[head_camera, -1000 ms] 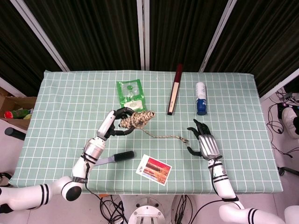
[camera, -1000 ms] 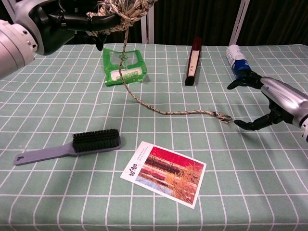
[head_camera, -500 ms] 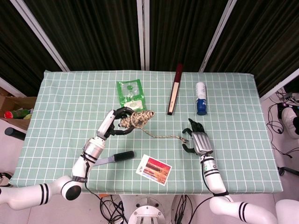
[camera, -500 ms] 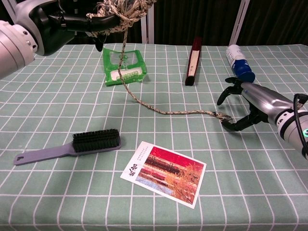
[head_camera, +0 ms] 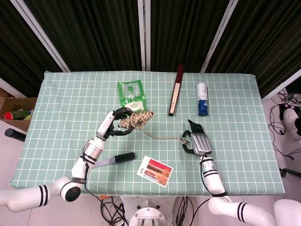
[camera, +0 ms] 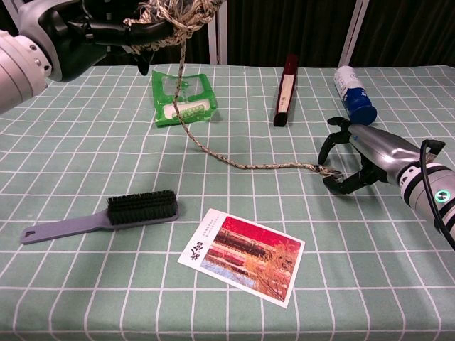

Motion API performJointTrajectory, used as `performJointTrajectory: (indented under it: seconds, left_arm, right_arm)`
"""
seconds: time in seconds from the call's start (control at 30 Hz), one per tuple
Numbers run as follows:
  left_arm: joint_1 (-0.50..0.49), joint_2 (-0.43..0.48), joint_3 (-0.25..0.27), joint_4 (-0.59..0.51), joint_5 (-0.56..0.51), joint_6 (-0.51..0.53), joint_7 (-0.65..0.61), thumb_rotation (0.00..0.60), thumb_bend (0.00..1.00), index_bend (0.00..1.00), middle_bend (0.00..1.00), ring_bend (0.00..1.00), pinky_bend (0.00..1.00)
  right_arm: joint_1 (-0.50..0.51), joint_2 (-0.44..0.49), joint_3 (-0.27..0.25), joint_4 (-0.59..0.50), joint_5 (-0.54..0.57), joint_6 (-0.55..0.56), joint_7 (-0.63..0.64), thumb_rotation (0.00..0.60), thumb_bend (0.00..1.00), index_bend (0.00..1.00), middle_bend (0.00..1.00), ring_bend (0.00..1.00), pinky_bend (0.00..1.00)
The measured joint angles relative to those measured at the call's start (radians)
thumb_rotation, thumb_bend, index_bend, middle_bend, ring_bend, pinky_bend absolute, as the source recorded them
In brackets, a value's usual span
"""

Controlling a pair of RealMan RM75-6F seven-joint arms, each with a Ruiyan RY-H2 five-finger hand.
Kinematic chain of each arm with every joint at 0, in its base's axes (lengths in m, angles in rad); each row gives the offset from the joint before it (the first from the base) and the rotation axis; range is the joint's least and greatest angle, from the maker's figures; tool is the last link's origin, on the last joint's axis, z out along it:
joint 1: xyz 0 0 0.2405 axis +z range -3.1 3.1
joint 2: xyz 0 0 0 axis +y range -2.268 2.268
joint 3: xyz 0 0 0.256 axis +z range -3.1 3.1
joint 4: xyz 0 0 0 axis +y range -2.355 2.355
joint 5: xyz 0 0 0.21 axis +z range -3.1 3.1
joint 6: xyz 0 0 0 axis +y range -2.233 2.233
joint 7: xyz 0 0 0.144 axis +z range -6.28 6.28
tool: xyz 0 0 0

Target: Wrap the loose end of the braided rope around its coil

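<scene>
Left hand [head_camera: 114,123] held the rope coil [head_camera: 137,118] up off the counter [head_camera: 70,94], fingers wrapped round it, centre-left of the head view; in the chest view the same hand [camera: 106,32] and coil [camera: 174,13] sat at the top left edge, partly cut off. Loose end [camera: 323,170] trailed down from the coil across the green checked cloth toward the right. Right hand [camera: 352,153] was at the frayed tip, right of centre, fingers curled around it but parted; chest view showed dark fingertips either side of the tip, couldn't tell if actually pinching. Head view showed the back of that hand [head_camera: 197,141] and fingers either side of the tip too. Chest view showed brush [camera: 106,215] and postcard [camera: 245,256] in the lower half; green packet [camera: 181,96], dark red box [camera: 284,89] and blue-capped bottle [camera: 353,92] further up
</scene>
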Motion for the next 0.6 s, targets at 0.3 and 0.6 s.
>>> performJointTrajectory:
  seconds: [0.3,0.6]
  left_arm:
    - [0.0,-0.003,0.0,0.003,0.001,0.001,-0.004,0.6,0.45,0.8,0.79,0.65,0.64]
    - [-0.001,-0.004,0.001,0.004,0.0,0.0,-0.003,0.6,0.45,0.8,0.79,0.65,0.64]
  right_arm:
    - [0.003,-0.007,-0.005,0.008,0.003,0.004,0.002,0.6,0.36,0.52,0.0,0.0,0.0]
    - [0.007,-0.022,-0.002,0.04,0.009,0.005,0.01,0.6,0.4,0.54,0.0,0.0,0.0]
